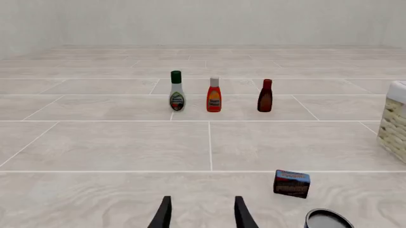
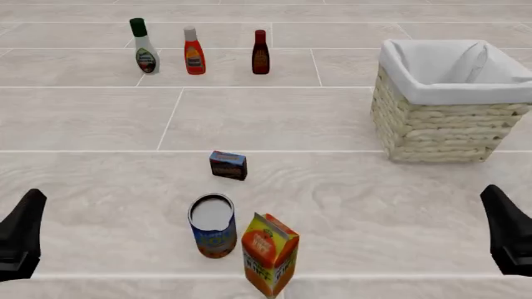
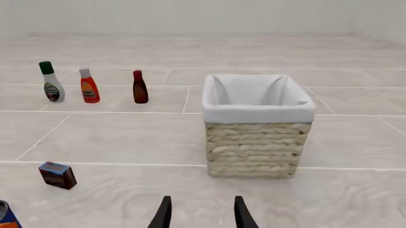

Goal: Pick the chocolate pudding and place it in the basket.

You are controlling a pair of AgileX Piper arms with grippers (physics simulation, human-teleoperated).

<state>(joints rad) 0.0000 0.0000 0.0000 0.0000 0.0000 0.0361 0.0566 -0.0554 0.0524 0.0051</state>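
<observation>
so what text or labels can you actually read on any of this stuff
None can be read.
pudding: reddish label, lettering blurred.
carton: print too small.
can: side print blurred.
white bottle, red bottle, dark bottle: labels too small.
basket: no text.

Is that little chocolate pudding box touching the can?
Apart. The front view shows bare floor between the chocolate pudding and the can.
</observation>
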